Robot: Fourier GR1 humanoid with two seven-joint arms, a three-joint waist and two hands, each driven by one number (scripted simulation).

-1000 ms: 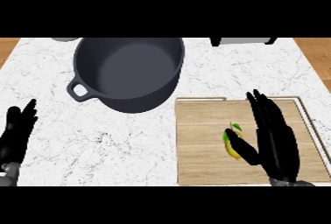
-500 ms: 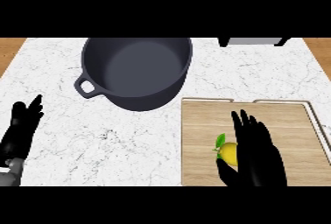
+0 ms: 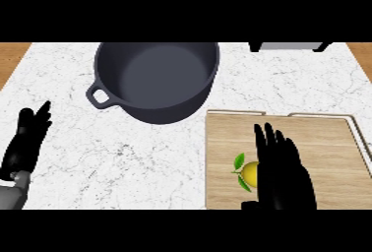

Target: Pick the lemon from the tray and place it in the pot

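Observation:
A yellow lemon (image 3: 249, 172) with green leaves lies on the wooden tray (image 3: 320, 142) at the lower right. My right hand (image 3: 283, 172) is just right of the lemon, fingers straight and pointing away, covering part of the fruit. I cannot tell whether it touches the lemon. The dark grey pot (image 3: 158, 78) stands at the upper middle of the marble counter, nothing inside it, one loop handle (image 3: 100, 96) facing left. My left hand (image 3: 25, 142) rests open near the left edge, fingers up.
A grey and black appliance (image 3: 287, 46) shows at the counter's far edge, upper right. The tray has a thin groove along its far edge and right side. Bare marble (image 3: 138, 157) lies between pot, tray and left hand.
The right hand has slid left and toward the view's lower edge, now beside the lemon with more of the fruit showing. The whole view has shifted, the pot sitting further right.

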